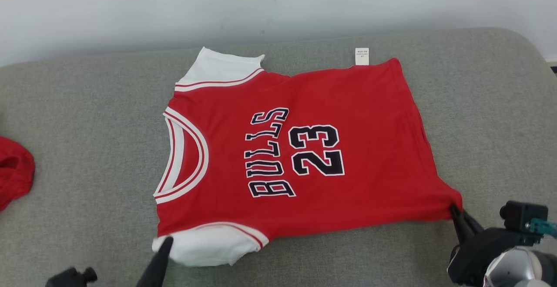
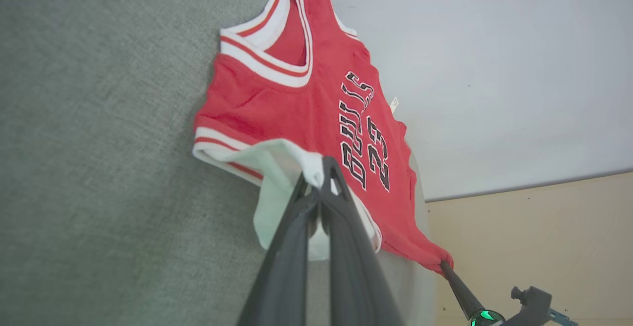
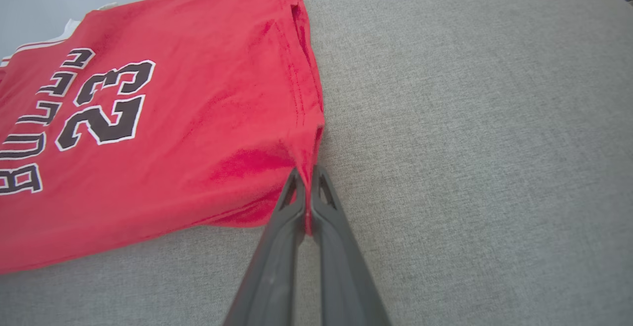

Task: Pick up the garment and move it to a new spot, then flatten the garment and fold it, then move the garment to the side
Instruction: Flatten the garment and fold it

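Note:
The garment (image 1: pixel 357 117) is a red jersey with white sleeves, printed "BULLS 23", lying spread on the grey cushion with its neck to the left. My left gripper (image 1: pixel 166 241) is shut on the near white sleeve (image 2: pixel 277 167), which lifts slightly off the cushion. My right gripper (image 1: pixel 454 209) is shut on the near hem corner (image 3: pixel 306 163), pinching the red cloth between its dark fingertips. The right gripper (image 2: pixel 444 265) also appears at the lower right of the left wrist view, holding that same corner. The jersey's near edge is stretched between the two grips.
The grey cushion (image 1: pixel 87 156) spreads wide around the jersey, with bare room at left, right and front. Another red cloth (image 1: pixel 13 171) lies at the far left edge. A pale wall (image 1: pixel 278 4) rises behind. A white label (image 1: pixel 361 56) sticks out at the jersey's far edge.

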Robot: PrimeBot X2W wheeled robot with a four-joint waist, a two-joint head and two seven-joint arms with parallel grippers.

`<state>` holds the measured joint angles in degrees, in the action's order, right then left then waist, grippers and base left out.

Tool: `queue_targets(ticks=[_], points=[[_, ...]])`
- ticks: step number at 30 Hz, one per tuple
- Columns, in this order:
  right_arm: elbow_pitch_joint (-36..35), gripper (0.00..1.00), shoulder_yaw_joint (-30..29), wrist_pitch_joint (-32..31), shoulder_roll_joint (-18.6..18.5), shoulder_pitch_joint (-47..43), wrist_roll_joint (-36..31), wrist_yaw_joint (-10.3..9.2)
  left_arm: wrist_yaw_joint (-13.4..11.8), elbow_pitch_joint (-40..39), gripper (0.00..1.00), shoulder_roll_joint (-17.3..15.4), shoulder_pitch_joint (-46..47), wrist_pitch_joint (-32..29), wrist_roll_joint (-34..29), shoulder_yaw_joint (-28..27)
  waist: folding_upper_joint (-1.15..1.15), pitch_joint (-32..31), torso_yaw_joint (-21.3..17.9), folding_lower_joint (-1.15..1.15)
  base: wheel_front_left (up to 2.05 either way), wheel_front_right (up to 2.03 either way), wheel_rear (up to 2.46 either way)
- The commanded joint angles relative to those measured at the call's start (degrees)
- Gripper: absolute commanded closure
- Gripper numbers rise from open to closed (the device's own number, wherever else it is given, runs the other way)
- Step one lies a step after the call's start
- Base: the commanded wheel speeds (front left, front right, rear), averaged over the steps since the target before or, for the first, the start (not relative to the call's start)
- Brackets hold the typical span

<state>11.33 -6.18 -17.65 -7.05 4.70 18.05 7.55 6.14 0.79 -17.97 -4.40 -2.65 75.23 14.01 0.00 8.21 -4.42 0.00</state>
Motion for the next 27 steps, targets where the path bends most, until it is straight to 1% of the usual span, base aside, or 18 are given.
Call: queue_targets(ticks=[1, 3, 7, 11, 15, 18, 24, 27], points=[[-1.1, 1.00, -0.3, 0.5, 0.2, 1.3, -0.5, -0.13, 0.4, -0.4, 1.00, 0.7, 2.1, 1.1, -0.1, -0.4, 0.00, 0.8, 0.2, 0.00, 0.00, 0.00, 0.00], [-1.9, 1.00, -0.2, 0.6, 0.6, 2.5, -0.4, -0.13, 0.1, -0.2, 1.00, 2.0, 4.4, 2.3, -0.6, -0.7, 0.00, 1.5, 0.4, 0.00, 0.00, 0.00, 0.00], [-1.8, 1.00, -0.6, 1.8, 1.2, 6.3, -1.0, -0.13, -1.2, 1.7, 1.00, 4.3, 10.1, 5.1, -2.9, -0.9, 0.00, 3.4, 0.5, 0.00, 0.00, 0.00, 0.00], [0.6, 1.00, -0.9, 3.3, 1.9, 10.9, -1.7, -0.13, -2.4, 5.2, 1.00, 6.3, 16.2, 7.8, -5.7, -0.5, 0.00, 5.6, 0.3, 0.00, 0.00, 0.00, 0.00], [4.0, 1.00, -0.7, 5.4, 2.6, 15.5, -2.5, -0.13, -3.0, 9.1, 1.00, 7.7, 21.2, 9.6, -8.3, 0.3, 0.00, 7.6, 0.0, 0.00, 0.00, 0.00, 0.00], [6.4, 1.00, -0.4, 7.3, 2.9, 18.6, -3.0, -0.13, -3.4, 11.5, 1.00, 8.2, 24.1, 11.1, -9.8, 0.2, 0.00, 9.1, -0.3, 0.00, 0.00, 0.00, 0.00], [10.3, 1.00, 0.2, 10.0, 3.1, 22.2, -3.7, -0.13, -2.5, 14.3, 1.00, 8.7, 27.1, 12.2, -10.5, 0.2, 0.00, 10.6, -0.3, 0.00, 0.00, 0.00, 0.00], [12.2, 1.00, -0.1, 11.6, 2.9, 23.3, -4.2, -0.13, -2.5, 15.5, 1.00, 8.9, 28.3, 12.7, -10.5, 0.0, 0.00, 10.9, -0.1, 0.00, 0.00, 0.00, 0.00]])
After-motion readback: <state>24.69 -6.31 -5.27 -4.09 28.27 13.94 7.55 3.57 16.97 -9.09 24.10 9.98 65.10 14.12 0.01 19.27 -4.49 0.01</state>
